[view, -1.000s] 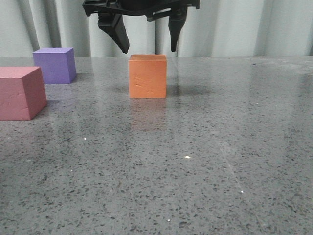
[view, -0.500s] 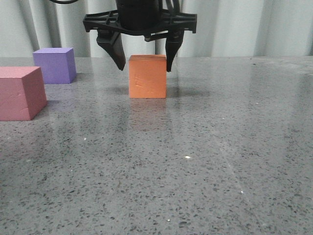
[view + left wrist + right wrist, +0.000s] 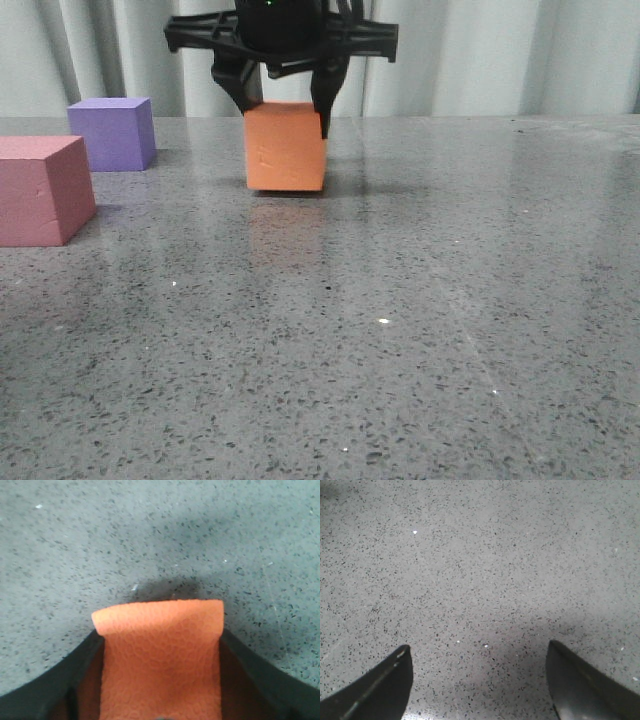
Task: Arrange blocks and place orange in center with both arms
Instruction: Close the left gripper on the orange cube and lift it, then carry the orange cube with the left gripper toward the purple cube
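Cropping the dusty pink foam cube [image 3: 42,189] at the worktop's left edge. Clamped between left black gripper [image 3: 287,118] fingers: orange foam cube [image 3: 286,146], mid-worktop, far side. Right gripper [image 3: 479,687] spread wide, holding nothing.

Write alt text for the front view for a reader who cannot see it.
A black left gripper clamps an orange cube from above, near the middle of a speckled grey table. To the left stand a purple cube farther back and a pink-red cube at the frame's edge; pale curtains hang behind.
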Controlling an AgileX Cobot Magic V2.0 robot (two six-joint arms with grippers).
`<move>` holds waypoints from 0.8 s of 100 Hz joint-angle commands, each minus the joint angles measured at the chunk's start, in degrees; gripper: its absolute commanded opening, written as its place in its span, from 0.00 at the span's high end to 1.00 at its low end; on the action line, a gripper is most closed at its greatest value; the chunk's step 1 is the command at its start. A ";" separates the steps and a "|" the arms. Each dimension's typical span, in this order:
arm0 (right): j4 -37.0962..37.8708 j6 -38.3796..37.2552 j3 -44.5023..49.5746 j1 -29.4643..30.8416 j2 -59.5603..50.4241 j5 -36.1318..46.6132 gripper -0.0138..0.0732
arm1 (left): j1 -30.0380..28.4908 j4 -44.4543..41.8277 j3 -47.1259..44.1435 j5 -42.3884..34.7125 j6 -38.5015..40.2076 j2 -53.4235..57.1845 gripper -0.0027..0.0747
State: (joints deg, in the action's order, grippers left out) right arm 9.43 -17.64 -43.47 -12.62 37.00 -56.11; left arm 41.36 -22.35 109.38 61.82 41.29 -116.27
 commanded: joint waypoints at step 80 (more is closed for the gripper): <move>0.77 0.47 -1.32 0.31 -0.03 4.72 0.21 | -1.37 -13.14 3.61 10.89 0.30 11.86 0.90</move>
State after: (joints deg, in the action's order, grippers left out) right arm 9.43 -17.64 -43.47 -12.62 37.00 -54.48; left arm 40.66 -33.95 111.05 71.20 41.50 -108.25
